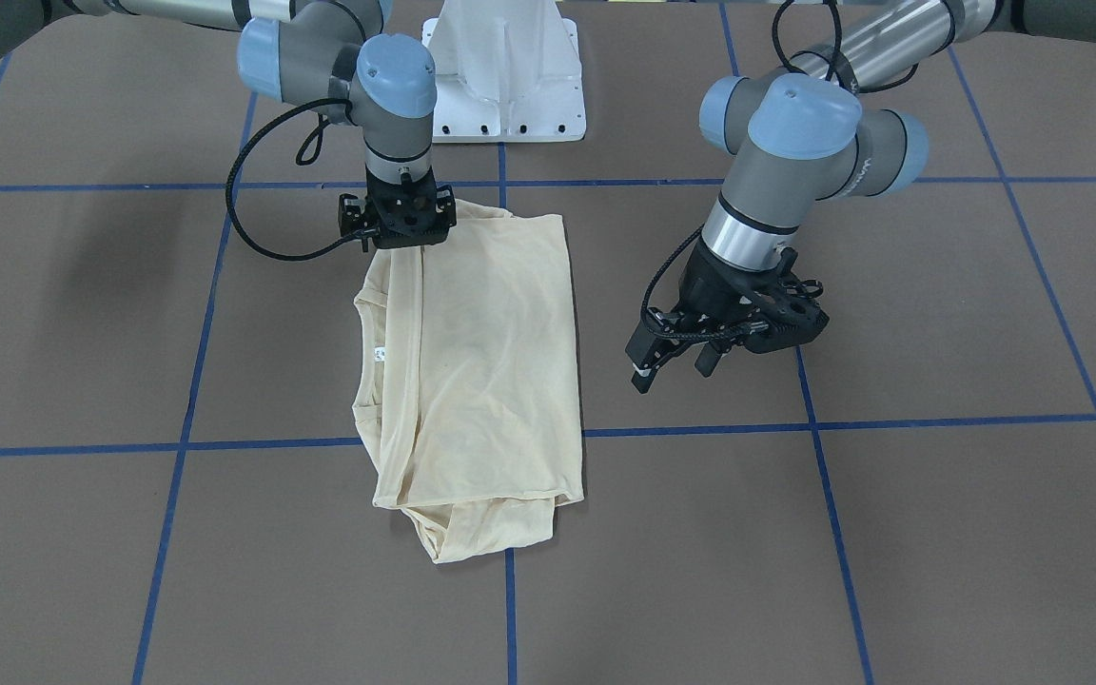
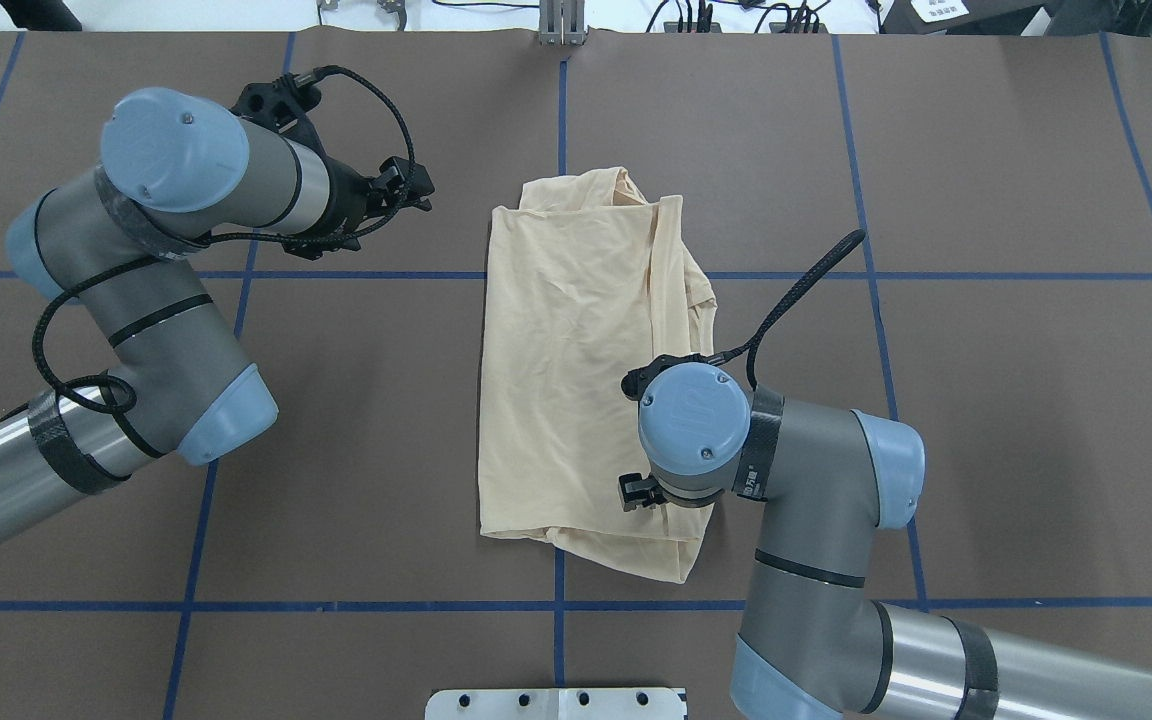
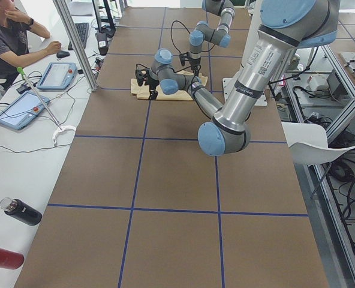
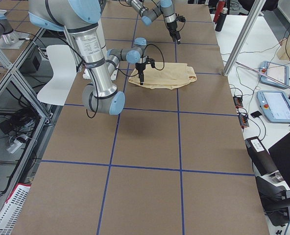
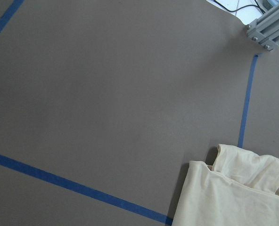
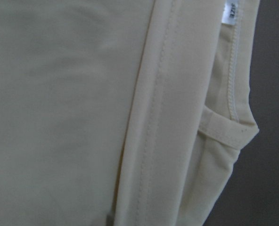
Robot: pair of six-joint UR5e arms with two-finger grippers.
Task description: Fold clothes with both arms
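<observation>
The cream-yellow shirt point(image 1: 491, 362) lies folded into a long narrow rectangle in the middle of the table point(image 2: 986, 400), collar and white neck label point(image 1: 379, 354) showing along one long edge. My right gripper point(image 1: 405, 233) points straight down onto the shirt's corner nearest the robot base; its own body hides the fingers, so I cannot tell their state. The right wrist view is filled with close-up fabric point(image 6: 59, 117) and the label point(image 6: 229, 12). My left gripper point(image 1: 672, 373) hangs open above bare table beside the shirt, holding nothing. The left wrist view catches the shirt's far corner point(image 5: 233, 193).
The white pedestal base point(image 1: 505, 86) stands behind the shirt. Blue tape lines point(image 1: 700, 430) grid the brown table. A person point(image 3: 9, 42) sits at a side desk with tablets point(image 3: 18, 111) and bottles point(image 3: 21, 211). A metal post point(image 3: 75, 45) rises at the table's edge.
</observation>
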